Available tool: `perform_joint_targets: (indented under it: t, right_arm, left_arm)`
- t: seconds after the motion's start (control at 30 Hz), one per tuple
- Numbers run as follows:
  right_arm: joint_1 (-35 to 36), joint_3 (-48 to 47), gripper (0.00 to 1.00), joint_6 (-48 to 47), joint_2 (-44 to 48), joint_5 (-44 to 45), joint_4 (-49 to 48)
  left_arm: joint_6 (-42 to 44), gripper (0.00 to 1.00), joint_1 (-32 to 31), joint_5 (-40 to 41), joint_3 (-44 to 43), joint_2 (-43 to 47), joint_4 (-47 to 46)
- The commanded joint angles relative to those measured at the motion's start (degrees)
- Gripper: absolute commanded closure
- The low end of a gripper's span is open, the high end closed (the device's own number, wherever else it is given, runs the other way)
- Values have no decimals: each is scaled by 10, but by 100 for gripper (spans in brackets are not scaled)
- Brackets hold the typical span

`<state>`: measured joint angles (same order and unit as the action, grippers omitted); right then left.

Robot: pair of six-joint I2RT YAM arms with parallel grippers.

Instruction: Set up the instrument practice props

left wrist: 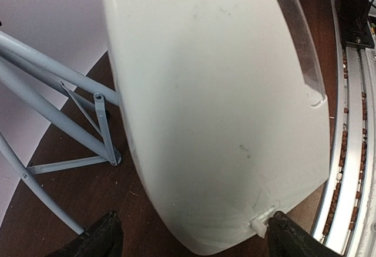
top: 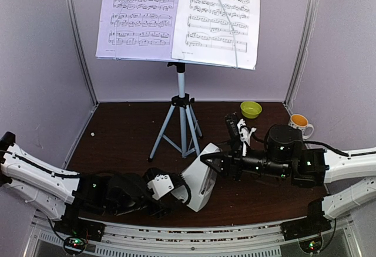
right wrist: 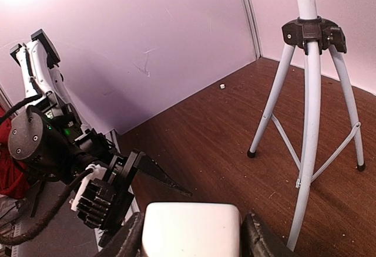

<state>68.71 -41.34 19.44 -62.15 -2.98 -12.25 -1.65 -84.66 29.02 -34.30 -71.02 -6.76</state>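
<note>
DESK SET-UP: By the near edge of the desk [top: 117,134], the left gripper [left wrist: 191,239] stands spread wide around the pale metronome [top: 202,181], one finger clear of it. The metronome lies tilted at front centre, its far end clamped in the part-closed right gripper [right wrist: 192,236]. At back centre, the music stand [top: 181,84] bears two sheet-music pages [top: 140,16]. A green bowl [top: 251,109] and a mug [top: 301,123] sit back right.

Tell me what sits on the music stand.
Two sheet-music pages side by side, each under a thin wire arm. They hide part of the back wall; below, only the pole and tripod show.
</note>
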Motion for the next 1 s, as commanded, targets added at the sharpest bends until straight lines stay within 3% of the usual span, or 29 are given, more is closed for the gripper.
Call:
perform_joint_targets:
  t: [0.0,0.37,0.97]
  right_arm:
    - [0,-39,100,6,12,-2,-81]
    - [1,-43,100,16,-3,-5,-82]
    - [5,-56,100,45,-28,-28,-135]
  left_arm:
    - [-6,15,13,-13,-17,-5,-10]
    - [-9,45,51,-47,18,43,-30]
    - [-16,62,71,-90,15,38,-37]
